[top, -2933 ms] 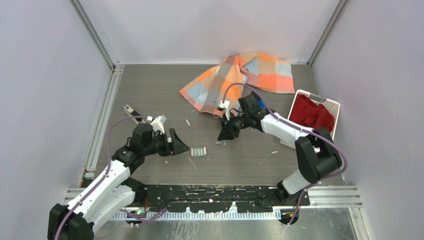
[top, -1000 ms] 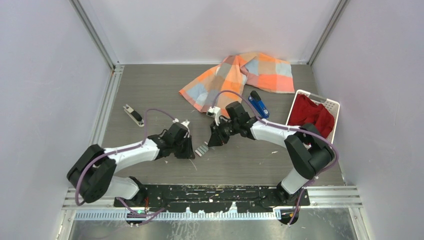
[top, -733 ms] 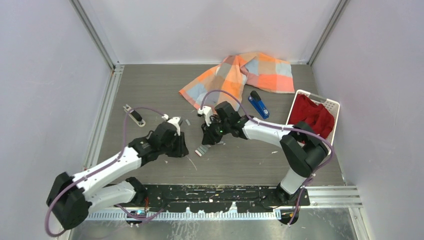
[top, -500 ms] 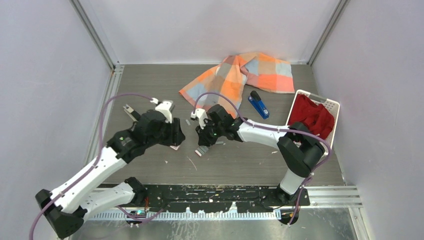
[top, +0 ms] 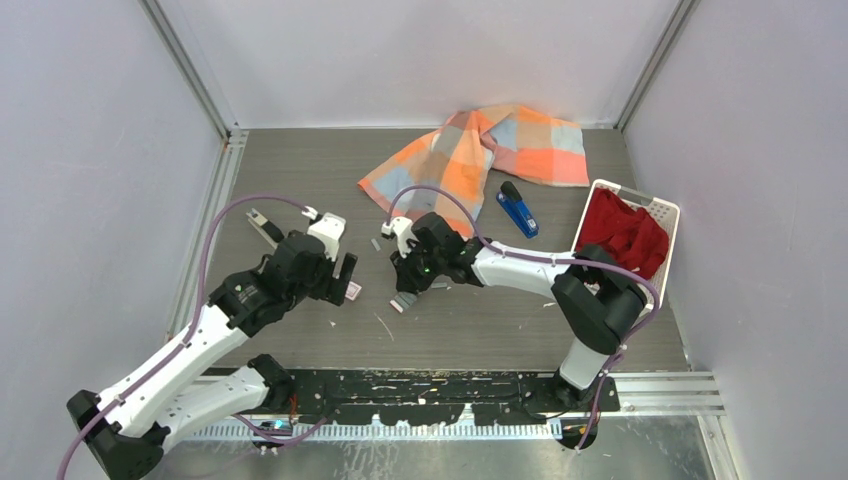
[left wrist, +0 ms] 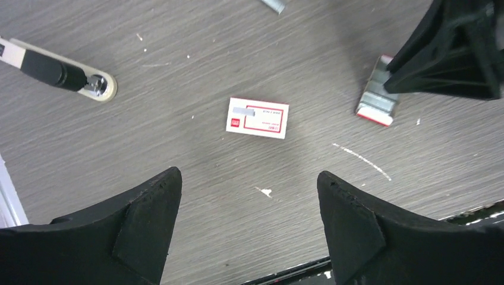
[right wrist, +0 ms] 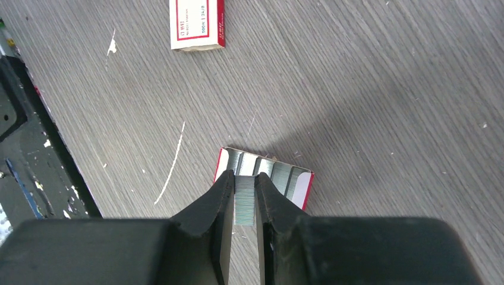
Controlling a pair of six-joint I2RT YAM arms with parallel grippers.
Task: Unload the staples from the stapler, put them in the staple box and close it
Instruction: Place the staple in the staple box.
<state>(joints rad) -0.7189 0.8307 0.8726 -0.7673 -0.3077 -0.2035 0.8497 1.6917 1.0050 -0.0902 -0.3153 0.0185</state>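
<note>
now the right gripper (right wrist: pixel 245 180) is clamped on a strip of staples (right wrist: pixel 244 205) over the little open tray (right wrist: pixel 300 184). the stapler (top: pixel 517 208) lies well apart at its two o'clock, near the cloth (top: pixel 470 150). the left gripper (left wrist: pixel 248 177) hangs spread wide. next, i'd guess: ease the strip into the tray, gently.

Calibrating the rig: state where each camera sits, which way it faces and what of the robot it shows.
Top external: fixed above and behind the arm bases, looking down on the table; both arms show.
Left wrist: on the left arm, looking down at the white-and-red box; its left jaws, wide apart, fill the bottom edge.
Right wrist: on the right arm, looking down at the staple tray; its right jaws pinch the staples.
Shared: both wrist views show box and tray.
</note>
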